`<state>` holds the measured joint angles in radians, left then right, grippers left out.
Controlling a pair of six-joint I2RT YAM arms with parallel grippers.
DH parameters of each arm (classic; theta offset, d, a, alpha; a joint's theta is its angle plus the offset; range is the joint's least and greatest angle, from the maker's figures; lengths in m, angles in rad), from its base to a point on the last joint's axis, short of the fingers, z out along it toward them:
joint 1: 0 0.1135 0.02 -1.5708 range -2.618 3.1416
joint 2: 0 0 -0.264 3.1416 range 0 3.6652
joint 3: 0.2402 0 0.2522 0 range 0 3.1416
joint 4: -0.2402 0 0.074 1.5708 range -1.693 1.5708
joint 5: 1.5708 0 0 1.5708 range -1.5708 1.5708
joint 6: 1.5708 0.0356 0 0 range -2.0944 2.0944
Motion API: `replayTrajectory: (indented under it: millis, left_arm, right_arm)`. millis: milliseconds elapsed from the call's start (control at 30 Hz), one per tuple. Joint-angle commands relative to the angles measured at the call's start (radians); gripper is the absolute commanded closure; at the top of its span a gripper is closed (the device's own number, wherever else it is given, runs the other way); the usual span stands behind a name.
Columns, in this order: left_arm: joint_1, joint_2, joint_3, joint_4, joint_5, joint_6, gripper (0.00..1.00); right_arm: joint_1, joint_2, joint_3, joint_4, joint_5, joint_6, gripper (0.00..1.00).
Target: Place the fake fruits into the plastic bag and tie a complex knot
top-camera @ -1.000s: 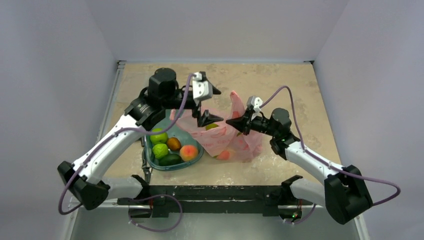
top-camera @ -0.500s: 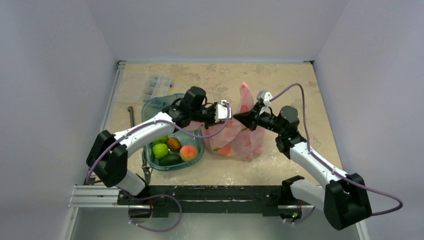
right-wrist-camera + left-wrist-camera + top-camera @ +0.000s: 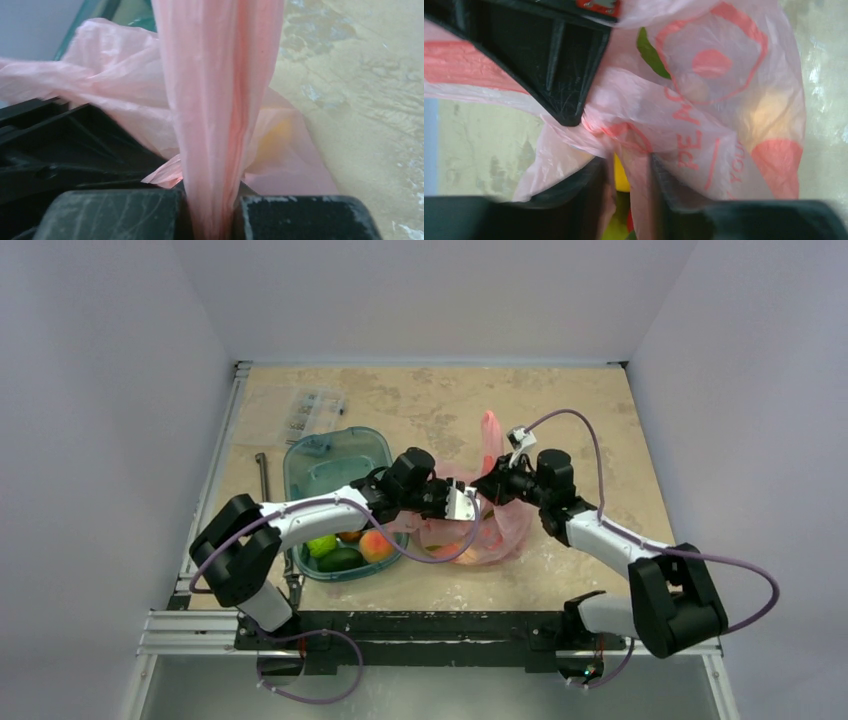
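Note:
The pink plastic bag point(image 3: 490, 532) lies right of the tub with fruit showing through its film point(image 3: 769, 110). My right gripper point(image 3: 487, 483) point(image 3: 212, 195) is shut on a gathered handle point(image 3: 220, 90) that rises as a pink strip point(image 3: 489, 435). My left gripper point(image 3: 468, 508) point(image 3: 629, 167) is pushed against the bag's mouth. Its jaws stand apart with a fold of film and a yellow fruit point(image 3: 621, 175) between them. The right fingers point(image 3: 559, 65) sit just to the right. More fake fruits point(image 3: 342, 558) lie in the teal tub point(image 3: 340, 455). The knot is out of view.
A clear packet of small parts point(image 3: 310, 405) and a metal tool point(image 3: 262, 470) lie left of the tub near the table's left edge. Walls close in the far and side edges. The left arm point(image 3: 320, 515) stretches over the tub's near end.
The left arm came down from above the tub and reached right to the bag's mouth. The right gripper kept the handle and drew in closer to the left gripper.

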<state>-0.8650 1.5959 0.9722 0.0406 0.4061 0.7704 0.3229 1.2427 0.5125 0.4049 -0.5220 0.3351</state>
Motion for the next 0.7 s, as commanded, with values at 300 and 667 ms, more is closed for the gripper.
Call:
replayTrajectory:
  millis: [300, 667]
  left_arm:
    - [0.254, -0.354, 0.512, -0.575, 0.186, -0.609, 0.00]
    - [0.360, -0.819, 0.081, -0.811, 0.208, -0.697, 0.02]
  right_arm:
    - [0.010, 0.019, 0.106, -0.080, 0.067, -0.167, 1.00]
    - [0.013, -0.019, 0.097, -0.111, 0.060, -0.190, 1.00]
